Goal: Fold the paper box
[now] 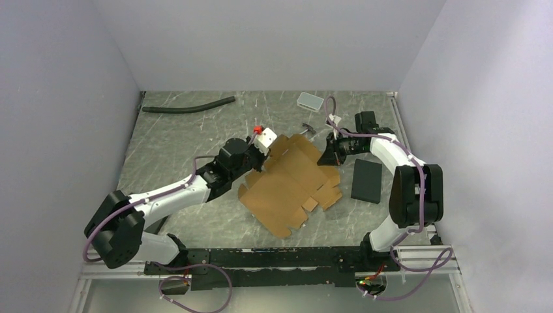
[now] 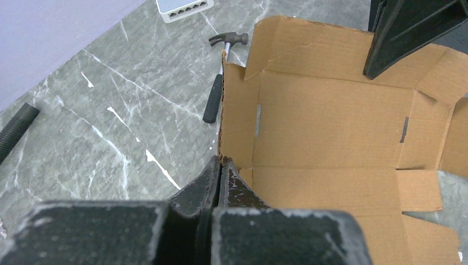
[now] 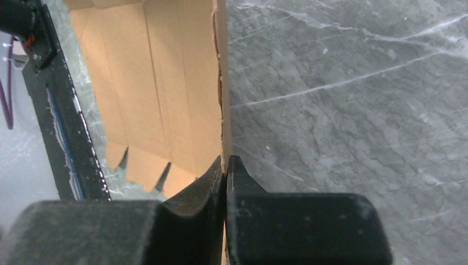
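The paper box [image 1: 290,182] is a brown die-cut cardboard sheet, held up off the table at a tilt between my grippers, with its far panels raised. My left gripper [image 1: 266,145] is at its far left corner. In the left wrist view that gripper [image 2: 221,161] is shut on the edge of an upright side flap of the paper box [image 2: 331,132]. My right gripper [image 1: 324,153] is at the sheet's far right edge. The right wrist view shows this gripper [image 3: 225,160] shut on the thin edge of a raised panel of the paper box [image 3: 165,83], with cardboard showing between the fingers.
A flat black slab [image 1: 366,180] lies just right of the sheet. A small hammer [image 1: 309,129] [image 2: 218,83] lies behind the box. A white-grey tray [image 1: 310,100] [image 2: 184,6] stands at the back. A black hose [image 1: 189,105] lies at the back left.
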